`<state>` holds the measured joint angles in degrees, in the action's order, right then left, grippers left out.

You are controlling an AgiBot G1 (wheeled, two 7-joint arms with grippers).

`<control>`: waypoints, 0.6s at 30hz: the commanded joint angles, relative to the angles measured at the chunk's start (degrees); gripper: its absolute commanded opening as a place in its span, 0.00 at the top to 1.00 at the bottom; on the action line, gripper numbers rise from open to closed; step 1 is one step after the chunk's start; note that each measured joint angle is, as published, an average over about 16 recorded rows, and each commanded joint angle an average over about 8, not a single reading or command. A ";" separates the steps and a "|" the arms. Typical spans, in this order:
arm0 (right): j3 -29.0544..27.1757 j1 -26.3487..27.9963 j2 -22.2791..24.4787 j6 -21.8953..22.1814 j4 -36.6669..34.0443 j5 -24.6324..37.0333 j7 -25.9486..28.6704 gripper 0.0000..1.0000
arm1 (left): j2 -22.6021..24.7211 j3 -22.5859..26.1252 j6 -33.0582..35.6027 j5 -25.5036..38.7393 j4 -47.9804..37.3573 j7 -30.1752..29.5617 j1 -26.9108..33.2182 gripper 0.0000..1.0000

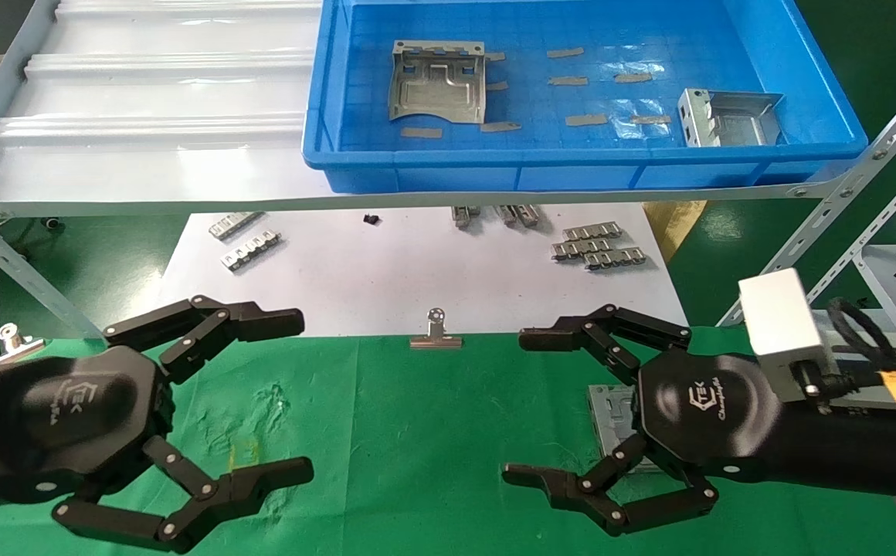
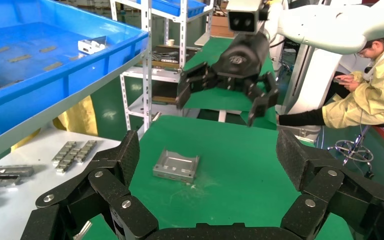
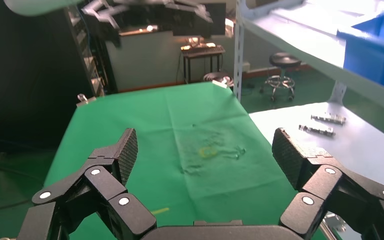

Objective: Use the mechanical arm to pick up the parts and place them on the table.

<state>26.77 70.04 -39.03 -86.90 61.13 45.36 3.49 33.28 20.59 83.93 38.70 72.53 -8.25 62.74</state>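
One grey sheet-metal part (image 1: 610, 421) lies on the green table (image 1: 417, 432), partly hidden under my right gripper; the left wrist view shows it whole (image 2: 176, 166). Two more parts lie in the blue tray, one at its left (image 1: 438, 81) and one at its right (image 1: 730, 117). My right gripper (image 1: 517, 405) is open and empty, hovering well above the part on the table; it also shows in its own view (image 3: 205, 150) and farther off in the left wrist view (image 2: 219, 102). My left gripper (image 1: 301, 394) is open and empty over the table's left side (image 2: 210, 155).
The blue tray (image 1: 571, 166) sits on a white ribbed shelf (image 1: 147, 116) above the table's far edge. Behind the cloth, a white surface (image 1: 386, 270) carries small toothed strips (image 1: 599, 247) and a silver binder clip (image 1: 436, 332). A seated person (image 2: 370, 95) is beyond the right arm.
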 commanded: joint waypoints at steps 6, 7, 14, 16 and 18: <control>-6.50 -5.12 2.42 0.73 7.52 -2.11 4.39 0.00 | 0.00 0.00 0.00 0.00 0.00 0.00 0.00 0.00; -7.44 -5.87 2.77 0.83 8.61 -2.42 5.02 0.00 | 0.00 0.01 0.00 0.00 0.00 0.00 0.00 0.00; -11.89 -9.36 4.42 1.25 13.75 -3.92 7.78 0.00 | -0.01 0.00 -0.01 -0.01 -0.01 0.00 -0.01 0.00; -12.39 -9.75 4.62 1.30 14.30 -4.13 8.00 0.00 | -0.01 0.00 -0.02 -0.01 -0.01 0.01 -0.01 0.00; -12.64 -9.94 4.72 1.34 14.57 -4.26 8.07 0.00 | -0.01 0.00 -0.02 -0.01 -0.01 0.01 -0.01 0.00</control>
<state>14.74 60.57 -34.53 -85.60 75.01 41.33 11.30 33.28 20.59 83.91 38.69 72.51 -8.25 62.73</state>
